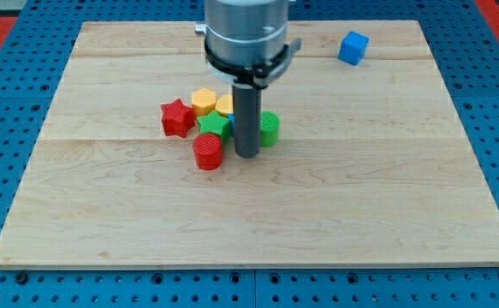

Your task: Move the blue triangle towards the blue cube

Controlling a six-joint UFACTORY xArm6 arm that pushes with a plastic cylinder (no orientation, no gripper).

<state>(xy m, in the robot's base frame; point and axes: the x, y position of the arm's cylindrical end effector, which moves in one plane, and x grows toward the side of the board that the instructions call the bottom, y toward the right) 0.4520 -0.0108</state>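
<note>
The blue cube point(353, 47) sits alone near the view's top right of the wooden board point(360, 188). My tip point(247, 155) rests on the board at the lower right edge of a cluster of blocks in the middle. The blue triangle is almost wholly hidden behind the rod; only a thin blue sliver point(231, 121) shows just left of the rod. The tip stands between the red cylinder point(207, 151) on its left and the green cylinder point(269, 128) on its upper right.
The cluster also holds a red star point(177, 117), a yellow hexagon point(203, 101), a second yellow block point(225, 105) partly behind the rod, and a green star point(213, 127). A blue pegboard point(9, 282) surrounds the board.
</note>
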